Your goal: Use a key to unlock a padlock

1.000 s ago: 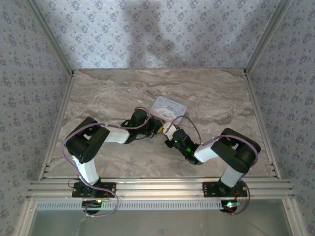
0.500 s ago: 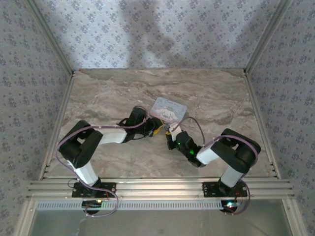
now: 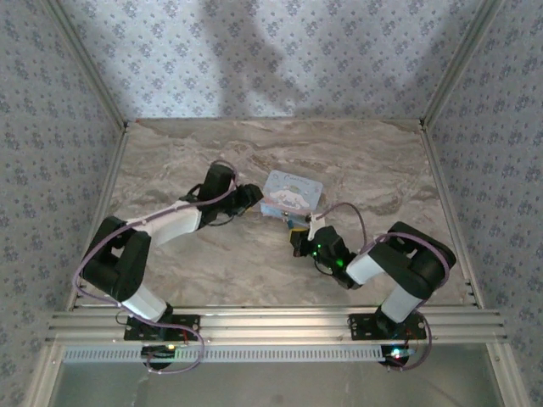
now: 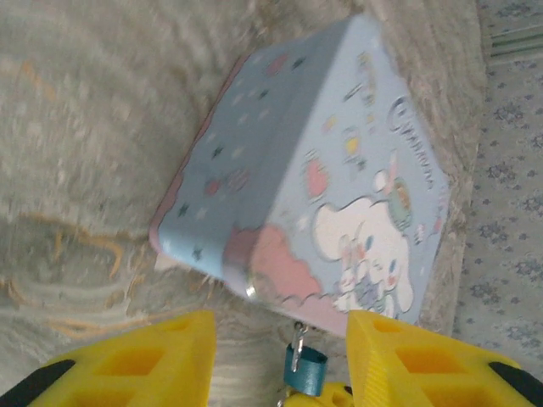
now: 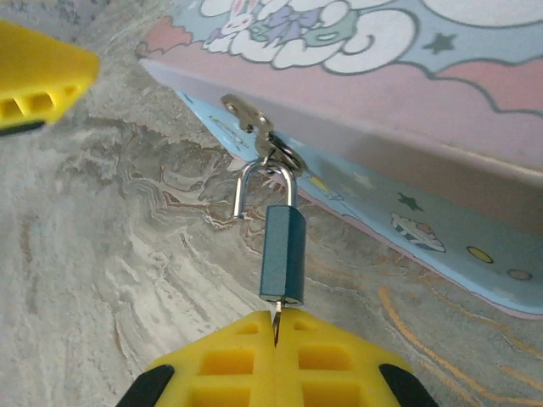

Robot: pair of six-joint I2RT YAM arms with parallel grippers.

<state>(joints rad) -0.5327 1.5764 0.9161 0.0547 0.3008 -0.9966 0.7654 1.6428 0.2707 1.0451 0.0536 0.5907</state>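
Observation:
A small blue padlock [image 5: 282,254] hangs from the metal hasp [image 5: 246,114] of a pale blue cartoon tin box [image 5: 382,102]. One leg of its silver shackle [image 5: 240,197] stands free of the body. My right gripper [image 5: 276,335] is shut on the key [image 5: 276,324], whose blade sits in the padlock's underside. My left gripper [image 4: 280,339] is open, with nothing between its yellow fingers [image 4: 136,360]. It hovers left of the box [image 3: 293,191], facing it. In the left wrist view, the padlock [image 4: 310,369] shows beyond the fingers, below the box [image 4: 339,153].
Marble-patterned tabletop [image 3: 187,271] surrounds the box. Patterned walls [image 3: 51,170] and aluminium rails [image 3: 271,326] enclose the workspace. One yellow finger of the left gripper [image 5: 34,76] shows at the upper left of the right wrist view.
My left gripper has opened, let go near the padlock and drawn back to the left of the box. The right gripper has stayed shut on the key and shifted slightly right.

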